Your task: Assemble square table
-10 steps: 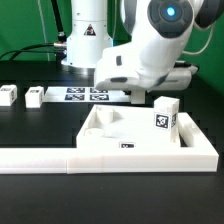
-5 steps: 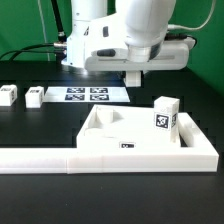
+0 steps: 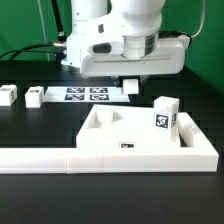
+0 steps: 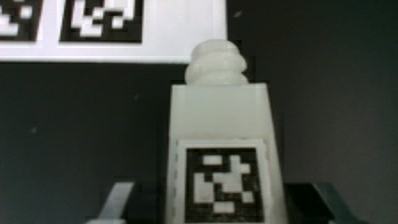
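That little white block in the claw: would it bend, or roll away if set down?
Probably neither. The leg looks like rigid moulded plastic, and its flat sides should stop it rolling. It seems light, since the gripper holds it by one end alone.

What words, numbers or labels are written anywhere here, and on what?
No words or numbers are readable.
Only wordless black-and-white tags: on the marker board, tabletop edge, standing leg and gripped leg.
Marks on the two far legs: too small to tell.

Tool with held leg clear above table, standing leg blocks one tabletop corner, other corners free
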{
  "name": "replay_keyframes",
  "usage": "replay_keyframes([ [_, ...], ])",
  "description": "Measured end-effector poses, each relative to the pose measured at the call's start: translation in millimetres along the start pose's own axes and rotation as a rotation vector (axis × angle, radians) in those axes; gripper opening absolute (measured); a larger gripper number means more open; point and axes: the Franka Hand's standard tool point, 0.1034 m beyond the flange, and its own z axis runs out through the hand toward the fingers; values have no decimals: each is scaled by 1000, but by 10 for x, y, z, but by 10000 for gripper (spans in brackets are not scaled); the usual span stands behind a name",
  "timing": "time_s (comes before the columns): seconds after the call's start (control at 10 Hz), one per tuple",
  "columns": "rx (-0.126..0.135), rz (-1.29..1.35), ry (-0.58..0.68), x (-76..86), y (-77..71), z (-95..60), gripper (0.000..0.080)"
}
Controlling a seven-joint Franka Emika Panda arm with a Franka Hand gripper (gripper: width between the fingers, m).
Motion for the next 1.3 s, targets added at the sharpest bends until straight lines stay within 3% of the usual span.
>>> replay_keyframes([
  [0.6,11,0,365,284,43,-654,290],
  [0.9,-16,1,595,376,93,-647,290],
  [1.1,-56,-16,768,394,189,-624,290],
  [1.3,-100,-32,921,510,345,-810,290],
])
